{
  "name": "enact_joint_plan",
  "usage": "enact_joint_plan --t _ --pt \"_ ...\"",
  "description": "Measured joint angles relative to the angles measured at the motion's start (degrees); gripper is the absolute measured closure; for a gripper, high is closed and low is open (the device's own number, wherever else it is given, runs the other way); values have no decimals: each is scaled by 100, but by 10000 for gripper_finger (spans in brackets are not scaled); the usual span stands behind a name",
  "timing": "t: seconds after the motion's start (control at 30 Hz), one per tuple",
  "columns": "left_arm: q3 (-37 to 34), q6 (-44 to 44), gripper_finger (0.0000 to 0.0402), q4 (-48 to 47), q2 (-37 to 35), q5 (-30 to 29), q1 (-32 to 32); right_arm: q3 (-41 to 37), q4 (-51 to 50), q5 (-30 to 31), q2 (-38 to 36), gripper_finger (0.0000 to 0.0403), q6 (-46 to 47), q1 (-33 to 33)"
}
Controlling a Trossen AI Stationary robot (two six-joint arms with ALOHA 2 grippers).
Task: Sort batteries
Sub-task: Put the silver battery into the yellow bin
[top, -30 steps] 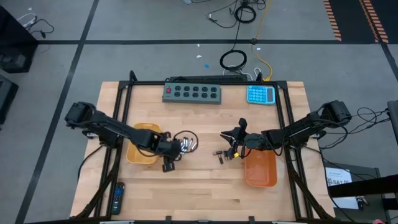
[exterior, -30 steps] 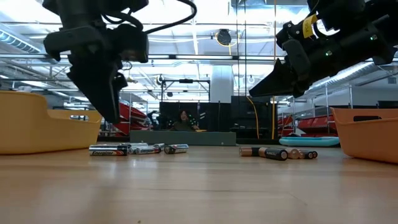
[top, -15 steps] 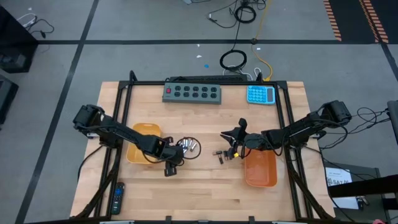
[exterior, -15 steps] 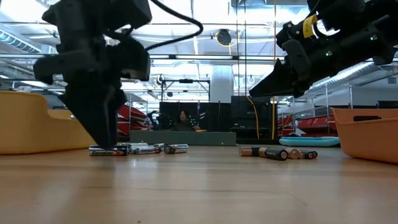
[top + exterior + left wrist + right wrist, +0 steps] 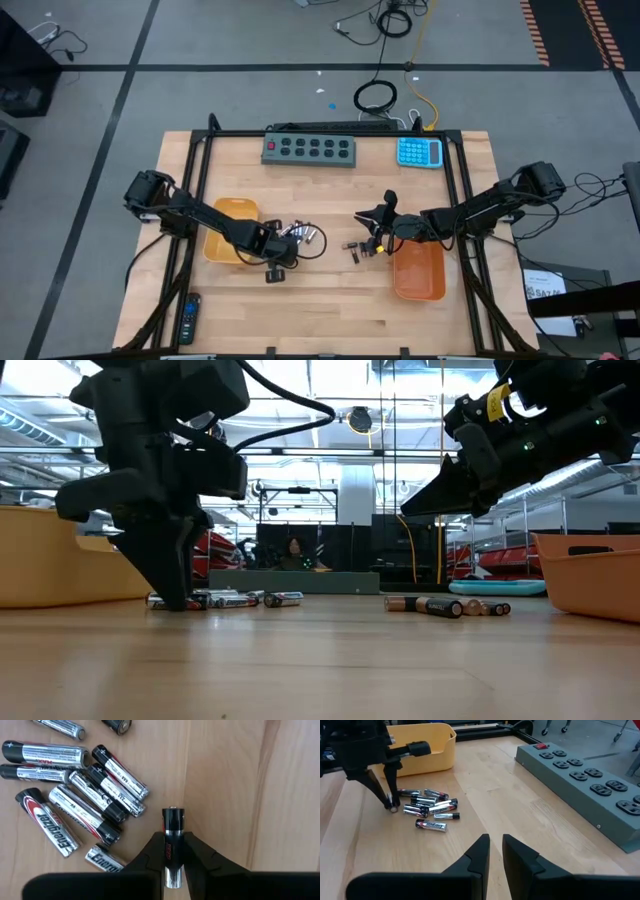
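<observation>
A pile of silvery-and-black batteries [image 5: 302, 235] lies on the wood beside the yellow tray [image 5: 228, 243]; it also shows as the pile [image 5: 85, 795]. A smaller group of batteries [image 5: 358, 247] lies near the orange tray [image 5: 418, 272]. My left gripper [image 5: 278, 262] is down at the table on the near side of the pile, shut on one battery [image 5: 173, 845]. My right gripper [image 5: 495, 842] hovers above the smaller group, its fingers a narrow gap apart and holding nothing. My left gripper pinches one silver, black and red battery between its two fingers, at the black part with the red print. The fingers [image 5: 200, 857] come from above, slanting down, and lie along the battery. Its dark capped end [image 5: 173, 815] sticks out past the fingertips. The fingertips [image 5: 175, 598] are at the table top.
A grey power strip [image 5: 310, 149] and a blue calculator [image 5: 419, 152] lie by the table's far edge. A dark remote [image 5: 189, 317] lies near the left near corner. Bare wood stretches between the two battery groups and along the near edge.
My left gripper has come down from above the table to the table top, at the near side of the pile. My right gripper and both battery groups have stayed where they were.
</observation>
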Motion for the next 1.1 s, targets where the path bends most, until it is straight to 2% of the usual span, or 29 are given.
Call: enact_joint_plan --t 0.13,0.3,0.43,0.6,0.73,0.8,0.9,1.0,1.1 --pt "-27 -156 357 -63 -270 87 0 1 0 1 0 360 2 0" --pt "-28 -449 357 -310 -1077 134 3 2 2 0 0 360 17 0" --pt "-45 -861 357 -1107 -1748 75 2 0 -8 1 2 360 48 13" --pt "-75 -1796 357 -2619 -2560 -222 0 0 -3 2 2 360 53 11" --pt "-462 -2393 357 -3217 -2897 -327 0 0 -2 2 2 360 51 11" --pt "-748 -2562 341 -3206 -2952 -327 7 0 0 2 2 360 47 11" --pt "-1048 -2715 294 -3148 -2948 -315 7 2 6 2 2 360 22 11" --pt "-1104 -2778 255 -3159 -2920 -321 7 1 3 1 2 360 16 11" --pt "-1067 -2701 235 -3129 -2921 -323 7 1 7 1 2 360 9 11"
